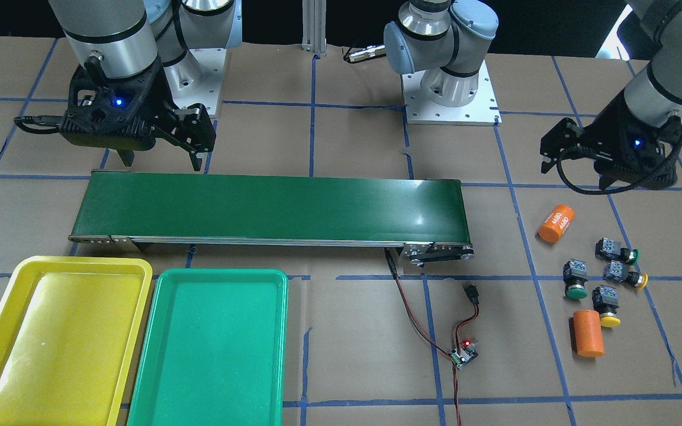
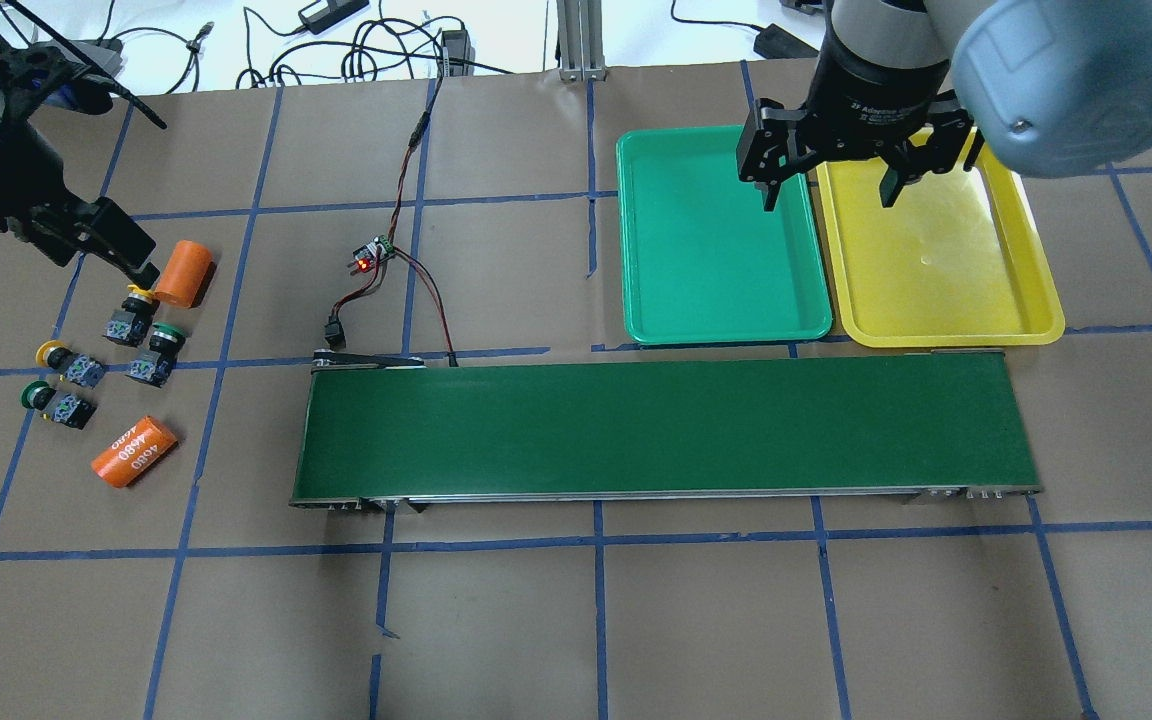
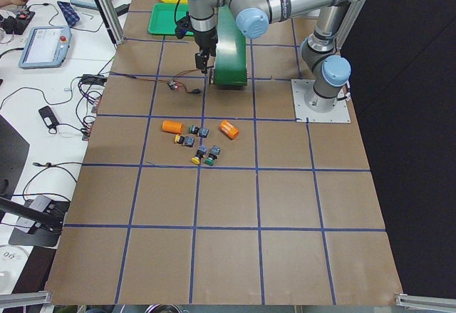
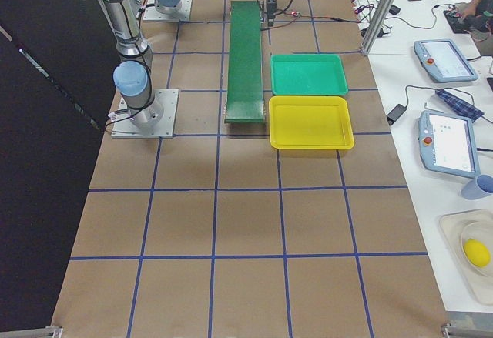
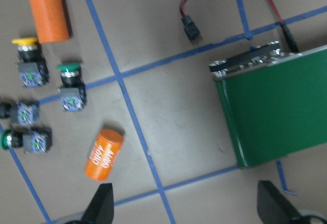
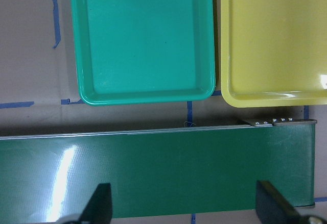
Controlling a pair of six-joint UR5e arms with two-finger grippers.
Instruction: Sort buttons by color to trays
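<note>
Illumination was bright and even from overhead, and shadows on the brown paper [image 2: 636, 620] were soft. Glare marked the yellow tray [image 1: 51, 319] at lower left and the conveyor belt [image 6: 153, 178] near its middle. The left wrist view was slightly blurred, and both side views fell black along one edge.

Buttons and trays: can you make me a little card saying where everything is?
Buttons: four, two yellow, two green, on the table
Yellow tray: empty
Green tray: empty
Conveyor belt: bare
Orange cylinders: two, beside buttons
Left gripper: jaws open, near buttons
Right gripper: jaws open, near trays
</note>
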